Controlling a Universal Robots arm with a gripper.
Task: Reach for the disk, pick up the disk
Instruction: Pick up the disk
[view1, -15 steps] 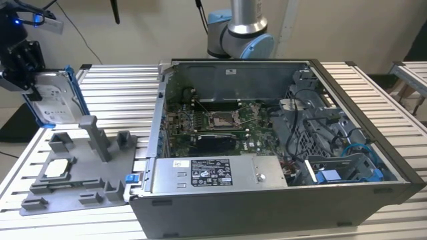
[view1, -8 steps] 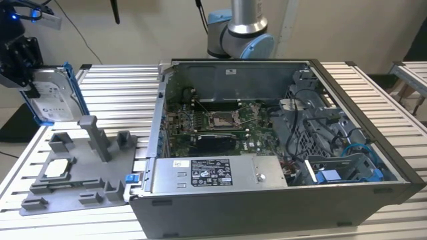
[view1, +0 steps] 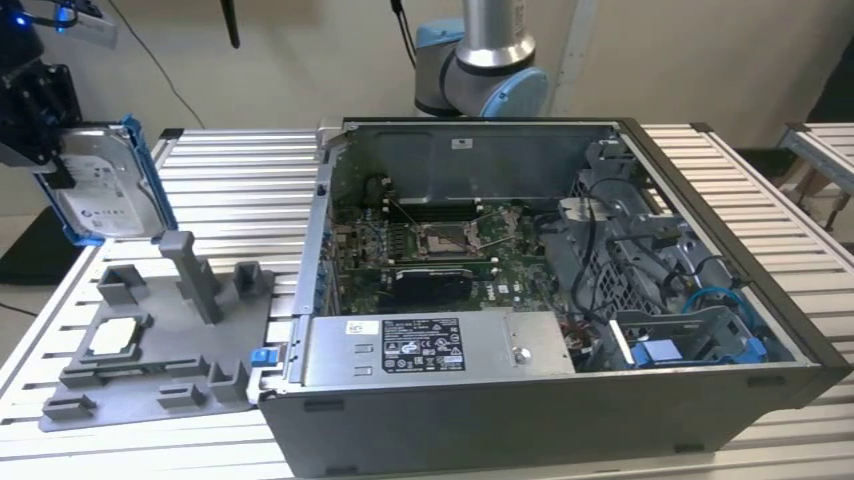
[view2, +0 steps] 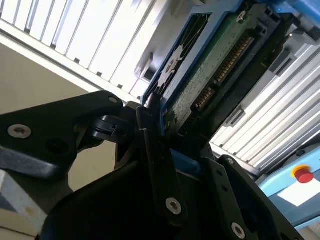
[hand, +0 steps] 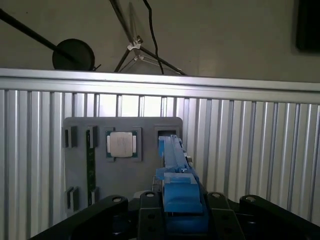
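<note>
We saw the disk (view1: 104, 185) hanging upright at the exterior view's left, over the far end of the grey fixture plate (view1: 160, 350), with the end effector (view1: 54, 165) clamped on its edge. The picture's edge cut off most of the end effector there. In the second wrist view a black finger (view2: 152, 135) pressed against the disk's blue bracket. We could not tell whether the disk's lower corner was clear of the plate.

The disk had a silver face with a white label and a bright blue frame. The second wrist view showed its green underside and connector, and the first wrist view caught it edge-on.

A small square chip (hand: 121, 144) lay in a pocket of the plate. The plate sat on a ribbed aluminium desk (view1: 240, 175), beside an open computer case (view1: 534, 420). A plain beige wall stood behind.
</note>
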